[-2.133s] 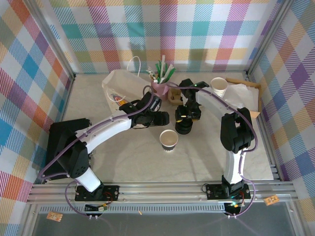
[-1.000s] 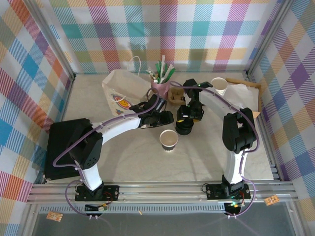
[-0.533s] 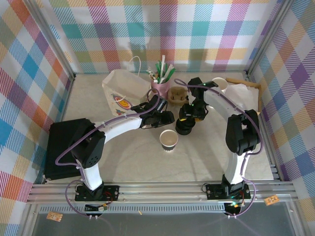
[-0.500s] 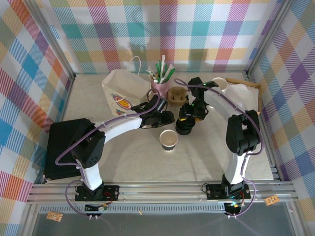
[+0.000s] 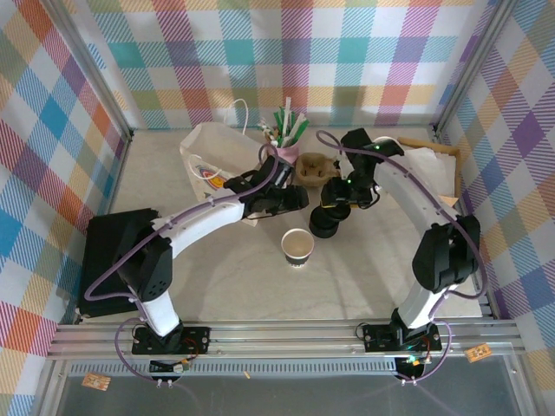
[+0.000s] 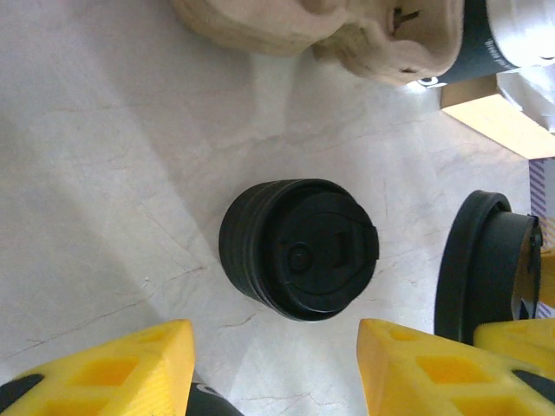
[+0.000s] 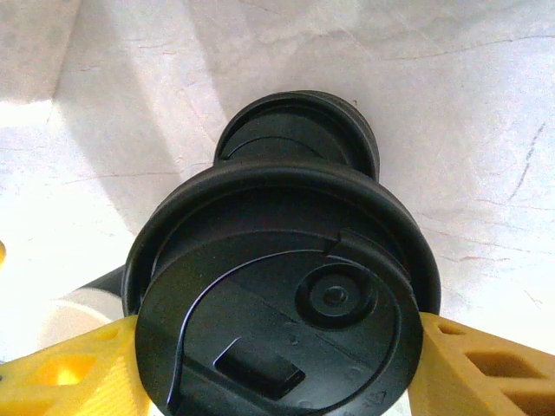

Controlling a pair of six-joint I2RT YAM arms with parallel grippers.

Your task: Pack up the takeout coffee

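My right jaws pinch a light, flexible black lid [image 7: 282, 286] by its rim, my left jaws gape empty above the lid stack [image 6: 299, 247], and the paper cup [image 5: 297, 247], lidless just below the top view's centre, looks crushable and, I reckon, wants a gentle mid-wall grip.

black lid [image 7: 286, 329], yellow fingers [image 7: 486, 368], plaid walls [image 5: 347, 52]

Cup [image 5: 297, 247], lid stack [image 5: 323, 227] on table [image 5: 225, 282]

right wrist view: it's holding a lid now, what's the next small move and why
Probably swing the right gripper, shut on a lid, off the lid stack and toward the cup on the near side. That cup stands open and lidless, and the lid hangs clear of the stack.
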